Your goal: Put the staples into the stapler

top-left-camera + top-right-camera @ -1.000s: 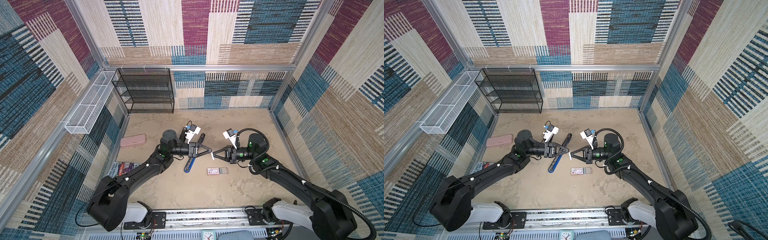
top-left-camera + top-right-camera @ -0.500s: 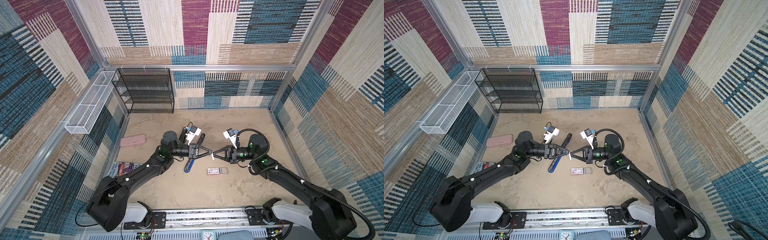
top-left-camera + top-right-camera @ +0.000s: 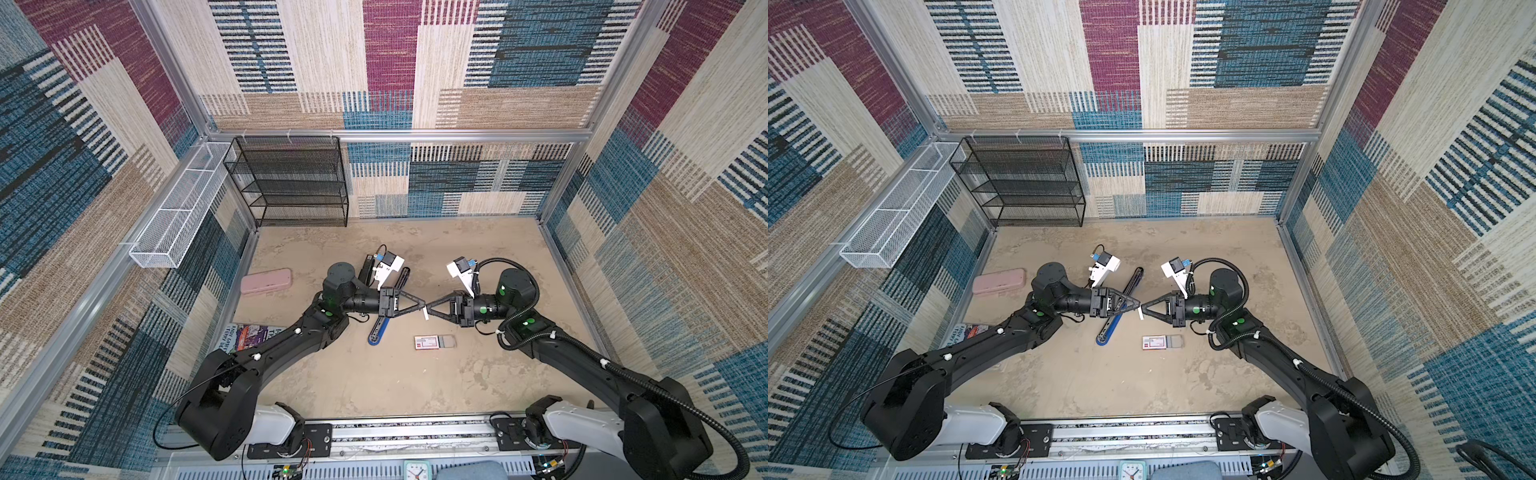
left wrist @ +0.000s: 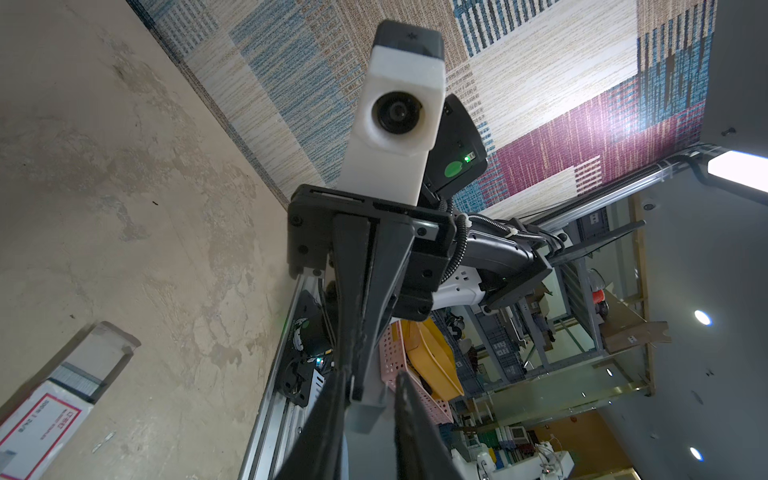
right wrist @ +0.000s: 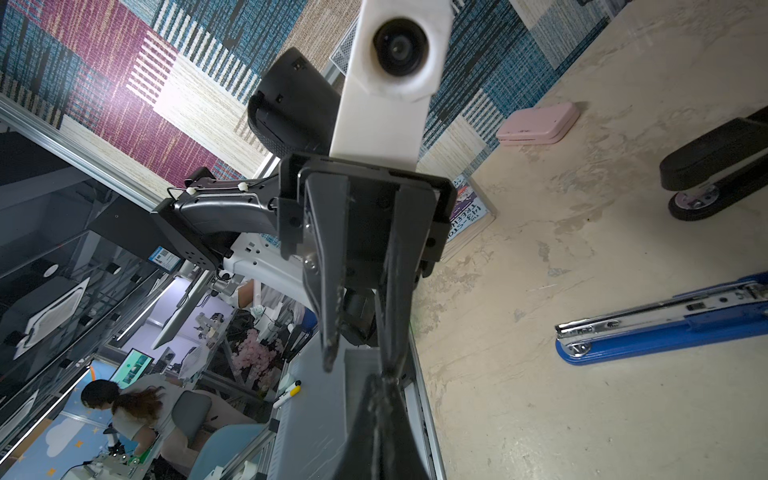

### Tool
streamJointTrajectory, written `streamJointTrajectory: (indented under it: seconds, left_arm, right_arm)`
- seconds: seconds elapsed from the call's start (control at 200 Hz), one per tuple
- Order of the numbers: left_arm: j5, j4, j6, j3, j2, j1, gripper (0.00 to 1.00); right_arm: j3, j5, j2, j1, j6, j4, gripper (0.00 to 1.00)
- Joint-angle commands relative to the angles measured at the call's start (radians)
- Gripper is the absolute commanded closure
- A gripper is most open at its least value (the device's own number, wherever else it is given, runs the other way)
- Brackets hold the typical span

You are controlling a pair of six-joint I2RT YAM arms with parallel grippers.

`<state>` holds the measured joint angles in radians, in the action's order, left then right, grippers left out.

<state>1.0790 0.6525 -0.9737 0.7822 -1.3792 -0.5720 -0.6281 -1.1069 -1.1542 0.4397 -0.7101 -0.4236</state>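
In both top views the left gripper (image 3: 422,306) and the right gripper (image 3: 429,309) meet tip to tip above the middle of the table. A staple strip (image 3: 426,315), a pale sliver too small to detail, stands crosswise at the right gripper's tips, and that claw is clenched on it. Whether the left tips touch it cannot be told here. The stapler (image 3: 379,330) lies unfolded on the table beneath the left gripper, which hides its middle, so only the blue end and the black end show. Near it lies the white staple box (image 3: 427,343) with its grey tray (image 3: 448,341) drawn out.

In the left wrist view the box is cut off by the picture's edge. Grey staples (image 4: 81,376) show in the tray just past the box mouth. The left gripper's fingers (image 4: 409,419) stand slightly apart, released, with the right gripper's closed tips reaching in beside one of them. The strip cannot be made out.

In the right wrist view background shows through the gap between the left fingers. The right gripper's own fingers are pressed together and meet one left finger. The stapler's blue base, metal channel and black top are all cut off at the edge.
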Motion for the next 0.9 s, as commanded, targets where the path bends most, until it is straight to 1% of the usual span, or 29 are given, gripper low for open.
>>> streamJointTrajectory:
  seconds: [0.0,0.1,0.175,0.381,0.576,0.646,0.726,0.896]
  left_arm:
    - [0.016,0.084,-0.034,0.001,-0.006,-0.002,0.75]
    - [0.019,0.094,-0.040,0.002,-0.006,-0.002,0.77]
    - [0.019,0.101,-0.046,0.001,-0.010,-0.002,0.75]
    - [0.021,0.116,-0.054,0.002,-0.012,-0.006,0.74]
    - [0.023,0.122,-0.059,0.000,-0.018,-0.014,0.80]
    - [0.022,0.124,-0.060,0.000,-0.020,-0.015,0.80]
    - [0.025,0.125,-0.060,0.000,-0.020,-0.018,0.78]
    - [0.028,0.118,-0.056,-0.004,-0.016,-0.019,0.68]
  right_arm:
    - [-0.001,-0.008,-0.001,0.002,-0.014,-0.031,1.00]
    - [-0.001,-0.010,-0.004,0.002,-0.014,-0.032,1.00]
    - [0.002,-0.010,-0.006,0.002,-0.018,-0.037,1.00]
    - [0.008,-0.010,-0.007,0.002,-0.026,-0.050,1.00]
    - [0.015,-0.009,-0.006,0.002,-0.038,-0.069,1.00]
    - [0.015,-0.010,-0.006,0.002,-0.038,-0.069,1.00]
    - [0.016,-0.004,-0.004,0.002,-0.038,-0.069,1.00]
    - [0.025,0.005,-0.001,0.001,-0.054,-0.089,1.00]
